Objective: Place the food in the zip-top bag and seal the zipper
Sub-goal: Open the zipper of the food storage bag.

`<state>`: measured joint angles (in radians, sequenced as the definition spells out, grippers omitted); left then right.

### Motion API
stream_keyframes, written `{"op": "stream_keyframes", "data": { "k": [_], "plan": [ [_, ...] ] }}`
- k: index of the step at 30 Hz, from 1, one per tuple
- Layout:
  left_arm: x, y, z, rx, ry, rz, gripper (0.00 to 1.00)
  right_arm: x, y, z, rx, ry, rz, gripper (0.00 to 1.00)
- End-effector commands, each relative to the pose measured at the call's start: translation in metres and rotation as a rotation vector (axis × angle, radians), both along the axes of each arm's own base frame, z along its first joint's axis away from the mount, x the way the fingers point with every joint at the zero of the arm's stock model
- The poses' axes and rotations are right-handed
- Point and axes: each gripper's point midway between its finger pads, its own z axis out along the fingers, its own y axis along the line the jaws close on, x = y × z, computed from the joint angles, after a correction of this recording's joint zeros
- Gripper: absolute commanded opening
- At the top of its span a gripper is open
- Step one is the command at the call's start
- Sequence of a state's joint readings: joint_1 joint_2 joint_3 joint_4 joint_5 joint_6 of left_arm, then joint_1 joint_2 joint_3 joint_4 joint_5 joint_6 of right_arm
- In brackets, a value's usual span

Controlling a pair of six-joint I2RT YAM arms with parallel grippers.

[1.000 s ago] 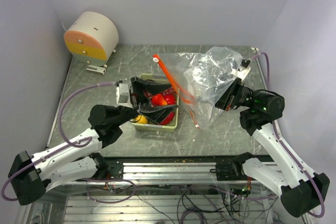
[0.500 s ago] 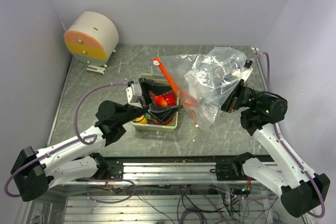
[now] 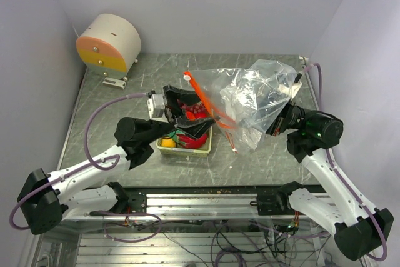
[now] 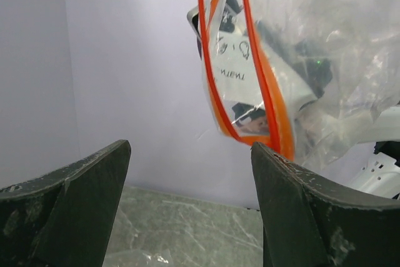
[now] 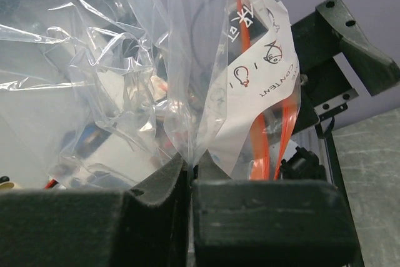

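The clear zip-top bag with its orange zipper hangs raised at centre right. My right gripper is shut on the bag; a fold of film is pinched at the jaws. My left gripper hovers open over the pale green tray, beside the bag's mouth. In the left wrist view nothing sits between its fingers, and the zipper hangs just ahead. Food lies in the tray: an orange, a red piece and small dark red fruits, partly hidden by the gripper.
A round white drum with an orange and yellow face stands at the back left corner. Pale walls close the table on three sides. A metal rail runs along the near edge, and purple cables loop beside both arms.
My left gripper has moved only slightly toward the bag's zipper. The right gripper has kept the bag almost in place, still pinching it.
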<state>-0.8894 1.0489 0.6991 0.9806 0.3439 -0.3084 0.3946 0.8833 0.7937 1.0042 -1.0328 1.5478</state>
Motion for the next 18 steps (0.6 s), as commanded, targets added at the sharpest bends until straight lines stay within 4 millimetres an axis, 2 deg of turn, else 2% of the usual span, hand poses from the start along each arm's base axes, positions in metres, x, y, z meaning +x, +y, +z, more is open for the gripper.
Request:
{"op": "stream_keyframes", "data": {
  "k": [1, 5, 13, 18],
  "plan": [
    [-0.009, 0.007, 0.025, -0.095, -0.05, -0.019, 0.89, -0.004, 0.0, -0.005, -0.002, -0.02, -0.002, 0.0],
    [-0.008, 0.002, 0.027, -0.113, -0.049, -0.039, 0.89, -0.004, 0.0, -0.01, -0.007, -0.015, 0.001, 0.0],
    [-0.02, -0.006, 0.045, -0.172, -0.075, -0.155, 0.89, 0.001, 0.002, -0.024, -0.029, 0.022, -0.012, 0.0],
    [-0.024, -0.005, 0.048, -0.185, -0.078, -0.181, 0.84, 0.008, 0.004, -0.036, -0.049, 0.046, -0.028, 0.0]
  ]
}}
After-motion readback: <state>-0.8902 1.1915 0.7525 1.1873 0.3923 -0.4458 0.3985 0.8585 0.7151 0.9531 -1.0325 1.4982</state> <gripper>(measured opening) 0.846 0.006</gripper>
